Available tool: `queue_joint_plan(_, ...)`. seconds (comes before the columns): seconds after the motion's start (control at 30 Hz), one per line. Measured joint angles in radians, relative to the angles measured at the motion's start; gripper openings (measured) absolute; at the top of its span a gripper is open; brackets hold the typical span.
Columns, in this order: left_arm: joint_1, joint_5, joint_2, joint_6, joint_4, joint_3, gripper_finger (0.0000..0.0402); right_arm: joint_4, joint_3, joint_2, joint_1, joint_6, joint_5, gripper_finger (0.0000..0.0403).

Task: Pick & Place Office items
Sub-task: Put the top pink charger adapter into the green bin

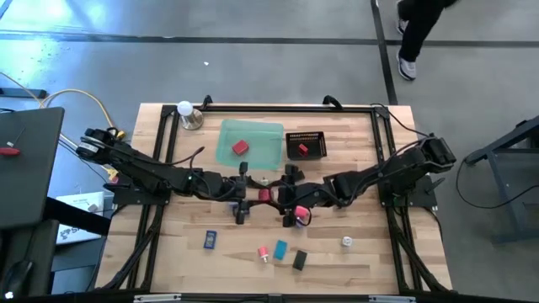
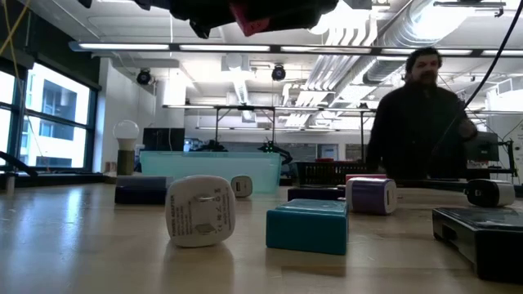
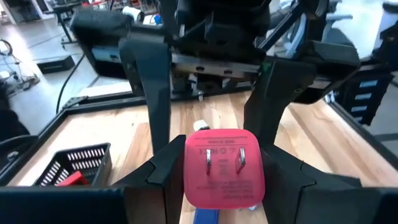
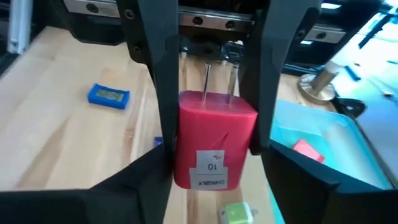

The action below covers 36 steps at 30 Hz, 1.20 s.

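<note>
A red plug-in charger [image 1: 264, 195] with two metal prongs hangs over the table's middle, between both grippers. My left gripper [image 1: 251, 196] reaches it from the left and my right gripper [image 1: 282, 198] from the right, the left shut on it and the right opening. The prongs [image 3: 224, 163] point toward the left arm. In the low view the charger [image 2: 249, 16] is high above the tabletop. Other office items lie on the near half: a blue block [image 1: 210, 240], a teal block [image 1: 280, 249], a black one [image 1: 299, 261], a white one [image 1: 346, 242], and a pink one [image 1: 301, 215]. My left gripper pinches the red charger by its two side faces near the prong end [image 4: 186, 109], one finger [image 4: 163, 93] on each side. It comes level from the table's left. The charger is lifted clear of the table. My right gripper is letting go of the same charger's side faces at the labelled end [image 4: 208, 168], away from the prongs. It comes slanting down from the table's right. One own finger [image 4: 158, 165] meets the charger's side; whether the opposite finger touches I cannot tell.
A translucent green tray [image 1: 269, 150] with a red item [image 1: 241, 148] and a black mesh basket [image 1: 313, 136] with another red item stand at the far middle. A bulb lamp [image 1: 187, 114] stands far left. A person [image 2: 417, 114] moves beyond the far edge.
</note>
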Motion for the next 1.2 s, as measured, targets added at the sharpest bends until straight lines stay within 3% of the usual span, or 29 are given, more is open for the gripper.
queue_joint_plan(0.27,0.001,-0.008,-0.034,-0.044,-0.078,-0.001,0.0147,-0.102,0.002,-0.002,0.032,-0.004,0.165,0.027)
queue_joint_plan(0.53,0.067,-0.029,-0.097,-0.176,-0.231,0.001,0.0147,-0.274,0.001,-0.002,0.077,0.072,0.428,0.0293)
queue_joint_plan(0.73,0.259,-0.026,-0.099,-0.277,-0.528,0.111,0.0147,-0.355,0.0,-0.002,0.066,0.176,0.404,0.0289)
queue_joint_plan(0.83,0.376,0.032,-0.091,-0.276,-0.639,0.166,0.0147,-0.361,0.0,-0.002,0.052,0.194,0.368,0.0287)
queue_joint_plan(0.97,0.545,0.159,-0.089,-0.298,-0.69,0.201,0.0152,-0.362,0.0,-0.002,0.031,0.197,0.322,0.0286)
queue_joint_plan(1.2,0.712,0.203,-0.014,-0.295,-0.733,0.201,0.0152,-0.371,-0.001,-0.002,0.002,0.204,0.256,0.0286)
